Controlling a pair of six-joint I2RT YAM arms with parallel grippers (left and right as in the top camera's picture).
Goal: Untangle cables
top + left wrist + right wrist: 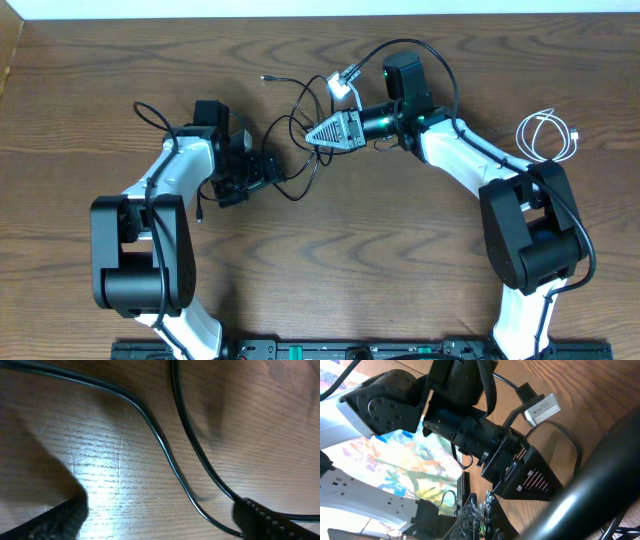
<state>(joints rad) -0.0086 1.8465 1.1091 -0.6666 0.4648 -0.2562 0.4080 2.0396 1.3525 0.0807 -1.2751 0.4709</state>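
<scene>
Two thin black cables [300, 112] lie crossed in loops on the wood between my arms, with a small plug end [268, 78] at the back. In the left wrist view both black cables [161, 447] run across the table. My left gripper [160, 521] is open low over them, and one cable meets the right finger [265, 520]. From above, the left gripper [272, 172] sits at the tangle's left edge. My right gripper [310, 135] is shut, its tip at the loops. No cable shows between its fingertips [479, 510]. The white cable [545, 135] lies coiled apart at the far right.
The table [330, 250] is brown wood. Thick black arm wires arc over the right arm [440, 70], and one blurs across the right wrist view [600, 485]. That view also shows the other arm's black gripper body [530, 480] with a silver box [542, 407].
</scene>
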